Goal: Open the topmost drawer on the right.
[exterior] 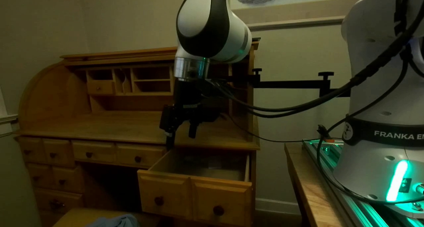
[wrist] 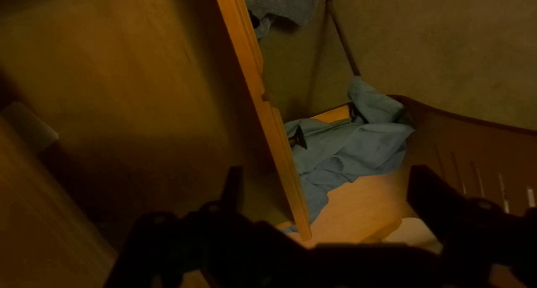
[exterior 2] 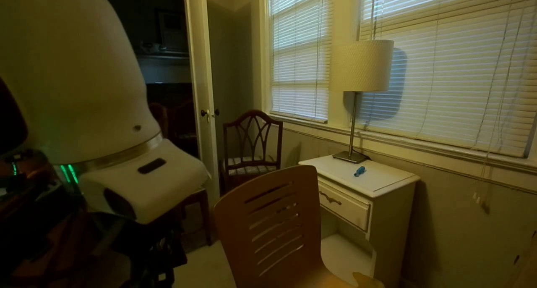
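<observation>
in an exterior view, we find the topmost drawer (exterior: 195, 197) at the right, standing open beneath the surface (exterior: 132, 122). the pincer (exterior: 181, 140) hangs near it with jaws wide apart; we record it as released, and cannot determine contact. in an exterior view, we note the arm (exterior 2: 96, 99) at left, a wooden chair (exterior 2: 293, 268) near the middle, and a lamp (exterior 2: 365, 65) standing on a white surface (exterior 2: 388, 179). in the wrist view, the drawer's front edge appears between the parted jaws, blue cloth (wrist: 344, 151) beyond it.
</observation>
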